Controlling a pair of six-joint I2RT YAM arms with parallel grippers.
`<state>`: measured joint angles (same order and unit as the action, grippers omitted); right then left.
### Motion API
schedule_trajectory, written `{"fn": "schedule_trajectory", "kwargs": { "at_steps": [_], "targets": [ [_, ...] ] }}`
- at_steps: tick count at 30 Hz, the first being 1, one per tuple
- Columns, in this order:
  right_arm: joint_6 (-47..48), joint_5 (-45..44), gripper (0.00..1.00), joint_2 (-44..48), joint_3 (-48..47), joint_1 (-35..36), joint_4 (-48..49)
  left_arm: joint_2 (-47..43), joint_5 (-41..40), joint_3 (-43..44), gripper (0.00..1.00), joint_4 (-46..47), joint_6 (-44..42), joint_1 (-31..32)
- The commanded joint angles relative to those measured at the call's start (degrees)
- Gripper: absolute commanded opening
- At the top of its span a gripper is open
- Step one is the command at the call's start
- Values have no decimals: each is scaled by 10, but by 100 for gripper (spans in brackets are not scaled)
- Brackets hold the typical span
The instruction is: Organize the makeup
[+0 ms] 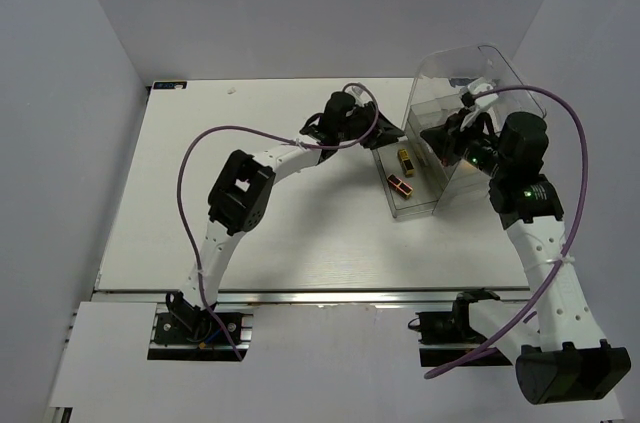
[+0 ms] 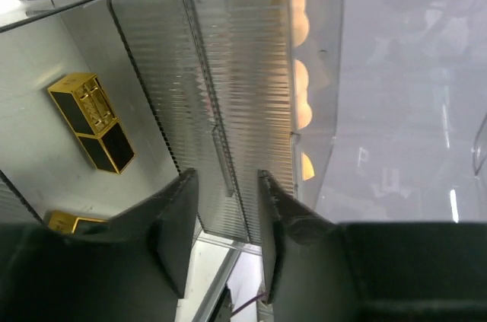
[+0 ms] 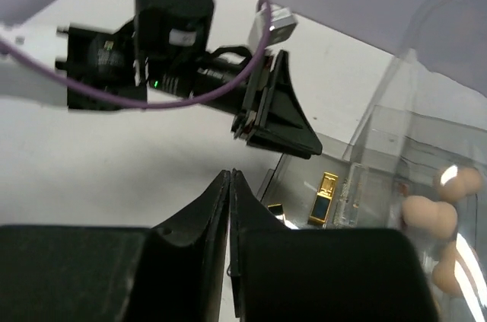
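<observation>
Two gold-and-dark-red lipstick tubes [image 1: 405, 161] [image 1: 401, 185] lie in the pulled-out drawer [image 1: 425, 205] of the clear box. They also show in the left wrist view [image 2: 93, 122] [image 2: 72, 221] and the right wrist view [image 3: 326, 199] [image 3: 275, 212]. Peach sponges [image 2: 302, 101] [image 3: 434, 215] sit inside the box behind its clear wall. My left gripper [image 1: 376, 135] [image 2: 227, 219] is open, its jaws in the air above the drawer. My right gripper [image 1: 447, 139] [image 3: 230, 175] is shut and empty, above the drawer. No palettes are in view.
The large clear drawer box [image 1: 470, 93] stands at the back right of the white table [image 1: 250, 203]. The left arm's purple cable [image 1: 190, 158] loops over the table's middle. Walls close in the table at left and back.
</observation>
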<state>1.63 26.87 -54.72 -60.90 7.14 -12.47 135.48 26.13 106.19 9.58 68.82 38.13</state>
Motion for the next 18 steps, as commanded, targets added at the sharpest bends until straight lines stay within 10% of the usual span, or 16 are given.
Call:
{"fn": "schedule_trajectory", "kwargs": {
  "at_steps": [1,7,12,18],
  "targets": [
    [78,91,9,10,11,-2,-31,-60,1,8,41,-40,-62,-12],
    [133,133,0,-41,-8,4,-125,-212,-32,-155,19,-92,-201,-64],
    [159,-6,0,-103,-29,70,-174,-364,-25,-317,18,-100,-227,-121],
    [125,-168,0,-160,-13,191,-114,-484,-97,-387,45,-172,-283,-143]
  ]
}}
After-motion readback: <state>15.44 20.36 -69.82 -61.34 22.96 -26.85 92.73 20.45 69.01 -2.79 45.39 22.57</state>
